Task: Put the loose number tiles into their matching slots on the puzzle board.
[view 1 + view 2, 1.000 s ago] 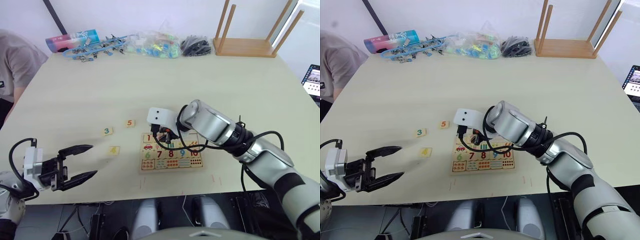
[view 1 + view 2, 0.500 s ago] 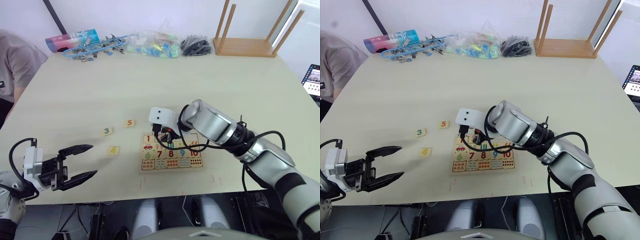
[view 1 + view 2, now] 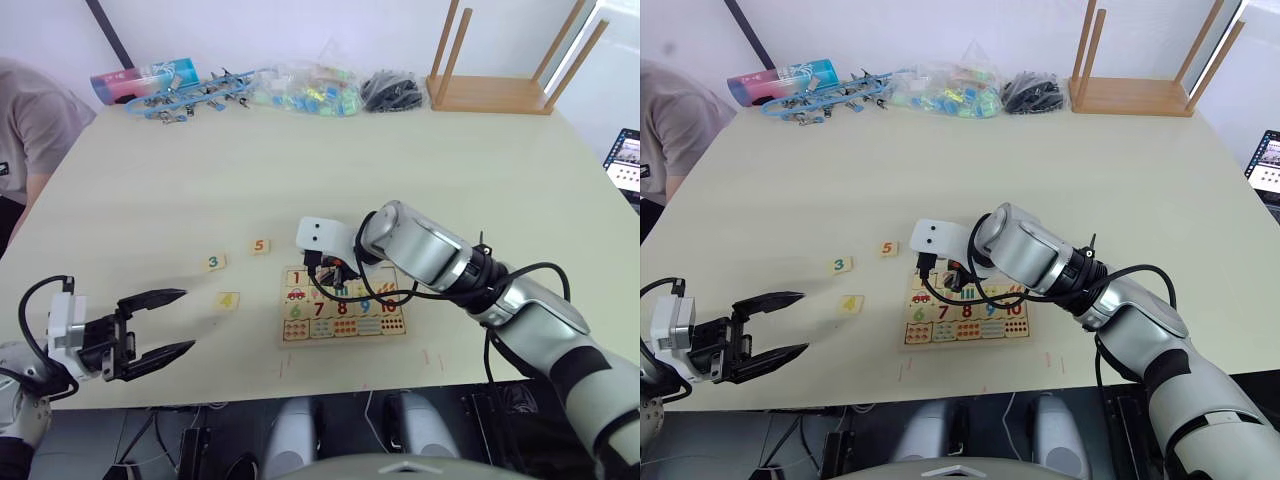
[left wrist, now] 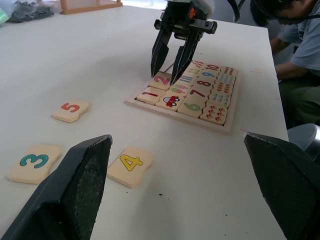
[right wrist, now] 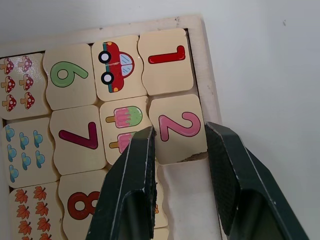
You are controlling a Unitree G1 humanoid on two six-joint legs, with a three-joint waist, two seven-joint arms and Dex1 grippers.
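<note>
The two head views look forward and down from above the table's near edge, taking in the whole table (image 3: 420, 160) to its far edge; they share nearly the same scene, slightly offset sideways. The left wrist view sits low, close to the tabletop by the near-left corner, facing across it toward the puzzle board (image 4: 227, 125) (a person sits beyond the table there). The right wrist view looks straight down from very near the board, and shares the board's number tiles with the other three views.
</note>
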